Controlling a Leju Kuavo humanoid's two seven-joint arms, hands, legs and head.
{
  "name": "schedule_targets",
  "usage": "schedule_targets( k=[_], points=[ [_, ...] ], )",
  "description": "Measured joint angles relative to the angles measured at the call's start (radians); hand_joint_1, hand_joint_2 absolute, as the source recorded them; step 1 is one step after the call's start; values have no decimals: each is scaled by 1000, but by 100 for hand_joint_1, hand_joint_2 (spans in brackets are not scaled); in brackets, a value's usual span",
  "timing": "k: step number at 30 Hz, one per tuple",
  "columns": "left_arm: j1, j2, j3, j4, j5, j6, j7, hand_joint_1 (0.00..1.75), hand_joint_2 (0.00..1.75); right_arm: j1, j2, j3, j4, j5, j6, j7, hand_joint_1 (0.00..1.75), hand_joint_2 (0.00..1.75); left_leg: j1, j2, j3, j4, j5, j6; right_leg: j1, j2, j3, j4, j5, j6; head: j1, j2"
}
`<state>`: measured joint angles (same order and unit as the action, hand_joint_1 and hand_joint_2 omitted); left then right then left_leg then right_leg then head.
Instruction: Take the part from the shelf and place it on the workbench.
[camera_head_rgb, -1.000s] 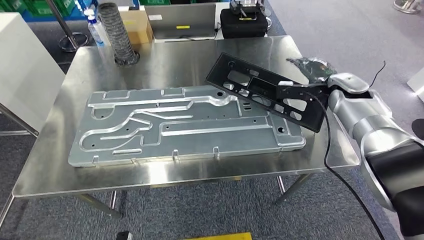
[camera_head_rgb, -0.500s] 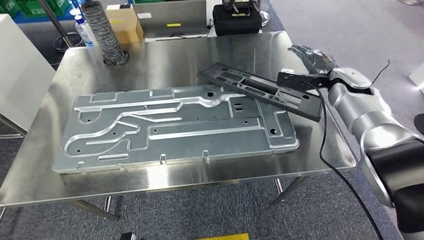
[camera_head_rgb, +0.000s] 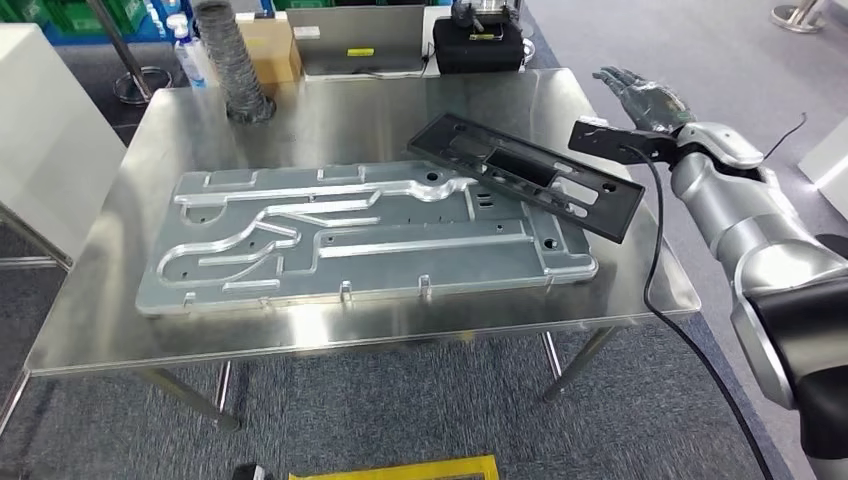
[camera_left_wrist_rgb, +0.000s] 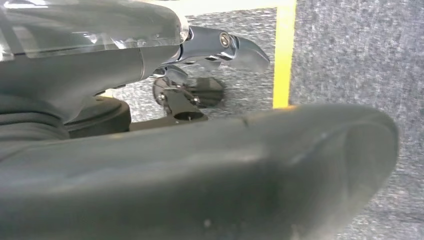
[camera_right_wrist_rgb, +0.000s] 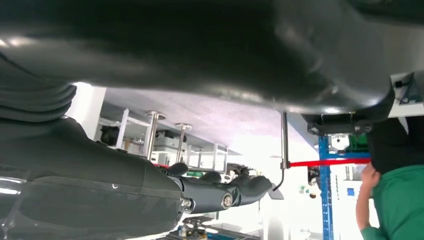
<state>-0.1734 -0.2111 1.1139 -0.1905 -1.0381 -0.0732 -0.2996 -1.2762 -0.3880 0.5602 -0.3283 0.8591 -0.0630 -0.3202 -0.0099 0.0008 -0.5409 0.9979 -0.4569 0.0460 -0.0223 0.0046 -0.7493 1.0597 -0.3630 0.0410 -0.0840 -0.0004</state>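
The black perforated part (camera_head_rgb: 527, 175) lies flat on the steel workbench (camera_head_rgb: 330, 115), its near end resting across the right end of the large aluminium plate (camera_head_rgb: 350, 240). My right hand (camera_head_rgb: 642, 92) hovers above the workbench's far right edge, fingers spread, apart from the part and holding nothing. In the right wrist view the right hand (camera_right_wrist_rgb: 220, 192) reaches out straight with nothing in it. My left hand (camera_left_wrist_rgb: 200, 50) hangs over grey carpet beside a yellow floor line, fingers extended, nothing held.
At the workbench's back stand a grey ribbed hose (camera_head_rgb: 235, 60), a cardboard box (camera_head_rgb: 270, 45), a grey panel (camera_head_rgb: 360, 40) and a black case (camera_head_rgb: 480, 45). A white cabinet (camera_head_rgb: 40, 130) is at the left. A person in green (camera_right_wrist_rgb: 395, 200) shows in the right wrist view.
The part went from tilted in my right hand to lying flat on the plate. My right hand let go and lifted straight up. The camera shifted slightly.
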Motion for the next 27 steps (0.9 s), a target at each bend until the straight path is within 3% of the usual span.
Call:
schedule_targets(
  k=[2,3,4,5,7,9,11,13,14,15,17,18,19,20,21,22,24,25,27],
  points=[
    [0,0,2,0,0,0,0,0,0,1,-5,-3,0,0,0,0,0,0,-1,1,-29,-1,25,6,0,0,-33,130,-108,5,0,0],
    [0,0,3,0,0,0,0,0,0,3,-6,-4,1,0,0,0,0,0,-2,1,-45,0,36,6,0,0,-42,194,-138,7,0,0],
    [1,0,4,0,0,0,0,0,0,4,-6,-5,1,0,0,0,0,0,-2,2,-61,1,47,6,0,0,-38,234,-146,9,0,0],
    [1,0,4,0,0,0,0,0,0,5,-6,-5,2,0,0,0,0,0,-2,2,-76,3,57,5,0,-1,-18,240,-136,10,0,0],
    [1,0,5,0,0,-1,-2,0,0,4,-6,-6,2,2,0,0,0,0,-3,3,-103,10,74,1,0,-1,72,153,-101,6,0,0],
    [0,0,7,0,1,-1,-5,0,0,0,-6,-8,-1,4,0,1,0,0,-5,3,-121,18,86,-6,6,-2,171,20,-109,-3,0,0],
    [1,0,8,0,2,-1,-9,0,0,-4,-7,-10,-5,6,-1,3,0,0,-5,3,-129,19,101,-15,13,-2,206,-43,-126,-14,0,0],
    [3,0,10,0,3,-1,-12,0,0,-7,-7,-10,-5,11,-2,9,0,0,-6,0,-133,16,108,-27,10,-5,199,-53,-108,-26,0,0],
    [5,0,12,0,3,-1,-13,0,0,-8,-7,-11,-5,15,-3,14,0,0,-5,-1,-140,27,91,-33,7,-6,193,-58,-97,-33,0,0],
    [6,1,13,0,3,-1,-14,0,0,-10,-6,-10,-4,19,-4,19,0,0,-4,-2,-153,59,55,-40,3,-8,184,-63,-84,-38,0,0],
    [8,1,14,0,4,-1,-15,0,0,-15,-8,-11,-4,24,-9,31,0,0,5,-3,-191,183,-46,-51,1,-8,160,-67,-61,-41,0,0],
    [10,1,15,0,5,-1,-15,0,0,-16,-11,-12,-4,24,-14,38,0,0,9,-3,-206,251,-82,-55,0,-7,147,-67,-51,-41,0,0],
    [11,1,15,0,7,-1,-15,0,0,-17,-16,-14,-4,21,-22,47,0,0,11,-2,-210,296,-96,-59,0,-6,135,-67,-43,-39,0,0],
    [12,1,15,0,9,-2,-15,0,0,-16,-23,-18,-4,17,-32,54,0,0,13,-2,-196,306,-89,-60,0,-6,126,-66,-37,-37,0,0],
    [12,1,15,0,10,-2,-16,0,0,-15,-33,-23,-4,11,-41,59,0,0,14,-2,-162,272,-66,-59,-1,-6,119,-65,-32,-34,0,0],
    [13,1,16,0,12,-2,-16,0,0,-15,-44,-30,-4,6,-50,63,0,0,14,-3,-116,206,-36,-56,-1,-8,115,-64,-29,-31,0,0],
    [15,2,16,0,12,-2,-17,0,0,-12,-65,-43,-4,0,-62,65,0,0,10,-7,-30,65,-4,-47,0,-13,109,-65,-22,-23,0,0],
    [17,2,16,0,12,-2,-17,0,0,-7,-72,-47,-4,-2,-64,65,0,0,7,-9,-10,22,-2,-43,-1,-15,105,-66,-15,-18,0,0],
    [21,4,16,0,12,-2,-18,0,0,8,-80,-52,-3,-2,-64,66,0,0,0,-10,-4,-10,3,-36,-4,-16,98,-75,4,-6,0,0]
  ],
)
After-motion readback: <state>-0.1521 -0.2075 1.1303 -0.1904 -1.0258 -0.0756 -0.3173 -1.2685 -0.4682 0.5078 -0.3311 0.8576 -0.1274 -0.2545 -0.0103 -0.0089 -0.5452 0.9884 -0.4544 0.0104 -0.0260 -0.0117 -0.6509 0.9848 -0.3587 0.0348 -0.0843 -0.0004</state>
